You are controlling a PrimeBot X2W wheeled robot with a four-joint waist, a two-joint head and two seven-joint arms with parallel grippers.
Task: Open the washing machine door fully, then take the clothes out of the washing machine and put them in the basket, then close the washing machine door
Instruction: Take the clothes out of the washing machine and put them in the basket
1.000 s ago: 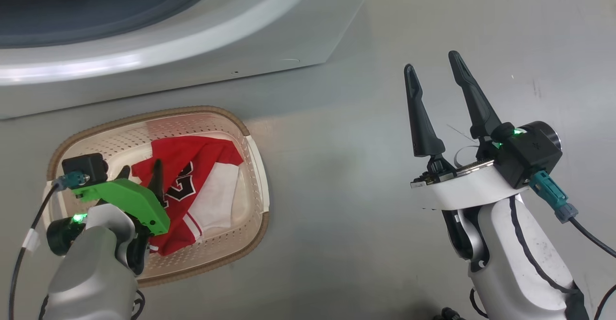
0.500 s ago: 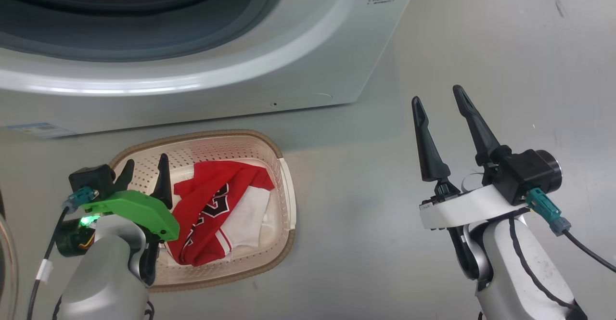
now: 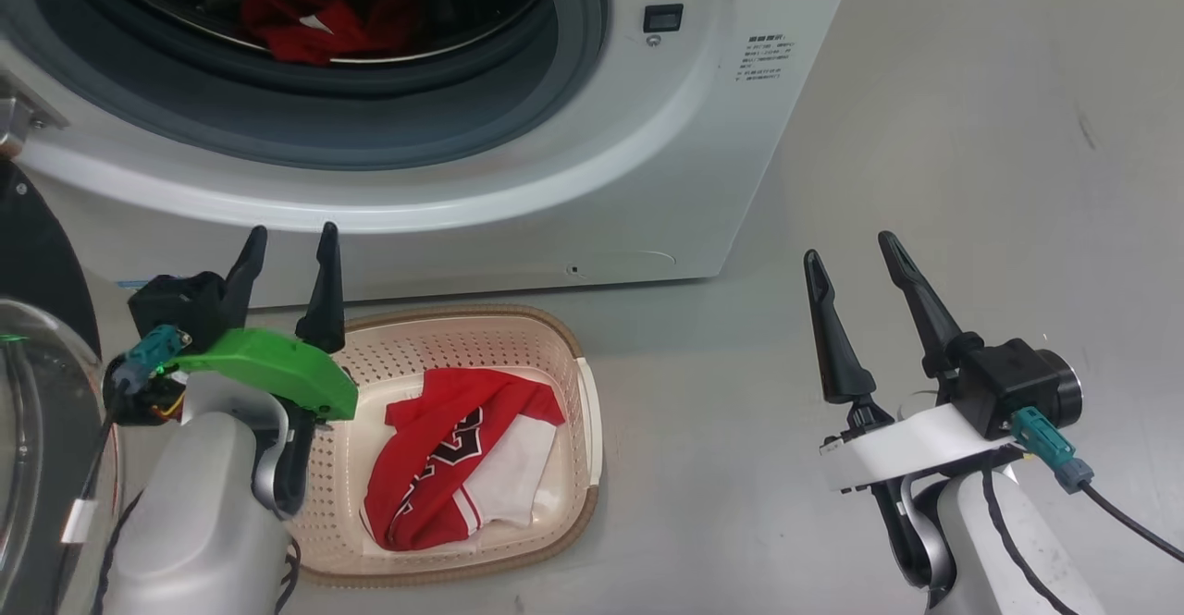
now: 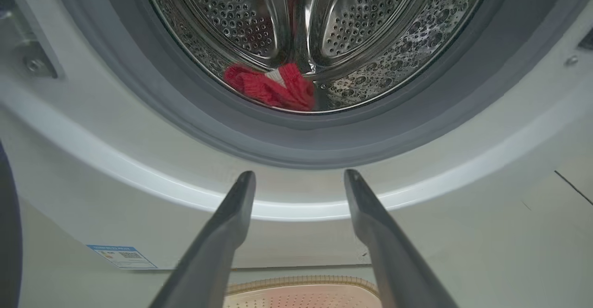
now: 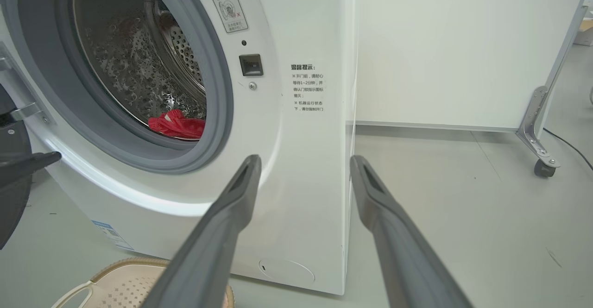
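Red clothes [image 3: 444, 453] with white panels lie crumpled in cream basket [image 3: 481, 313].

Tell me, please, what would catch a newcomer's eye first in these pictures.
A bright red garment lies in the basket on the floor before the washing machine, and more red fabric sits low in the open drum. Both grippers are open and empty: the left gripper by the basket's left side, the right gripper over bare floor to the right.

Grey floor [image 3: 925, 134], washing machine [image 3: 666, 162] standing on it, basket [image 3: 518, 319] just in front
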